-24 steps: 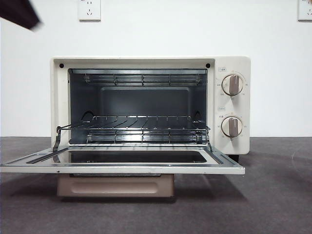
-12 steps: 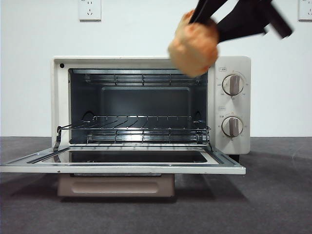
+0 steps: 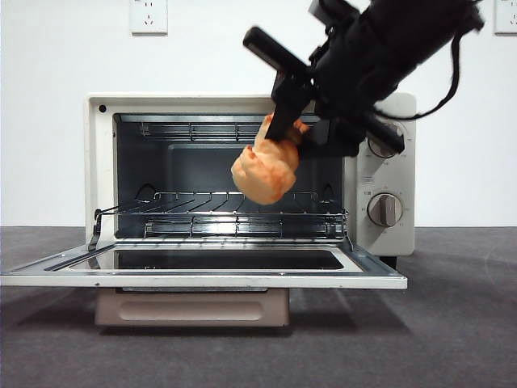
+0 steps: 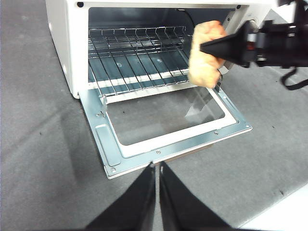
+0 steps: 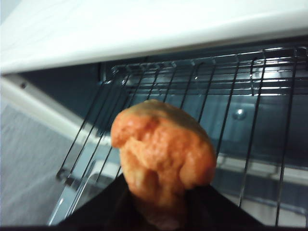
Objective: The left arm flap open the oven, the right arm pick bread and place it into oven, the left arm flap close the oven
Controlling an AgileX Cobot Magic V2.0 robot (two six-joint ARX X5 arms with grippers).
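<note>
The cream-white oven [image 3: 388, 174] stands with its glass door [image 3: 202, 271] flapped down flat and its wire rack [image 3: 218, 214] bare. My right gripper [image 3: 279, 141] comes in from the upper right, shut on the lumpy orange-brown bread [image 3: 265, 171], which hangs in front of the oven mouth above the rack's right half. The right wrist view has the bread [image 5: 161, 151] between the jaws, close over the rack [image 5: 250, 96]. My left gripper [image 4: 157, 166] is shut and holds nothing, hovering back from the door's front edge [image 4: 183, 147]; from there the bread [image 4: 206, 53] shows at the oven's right side.
Two round knobs [image 3: 385, 140] sit on the oven's right panel, partly behind the right arm. A beige bar handle [image 3: 191, 307] hangs under the open door. The oven rests on a dark grey table [image 3: 452, 323] before a white wall with outlets [image 3: 148, 16].
The right arm entered from the upper right with the bread, then dropped down and left, bringing it from above the oven's top to the front of the oven mouth.
</note>
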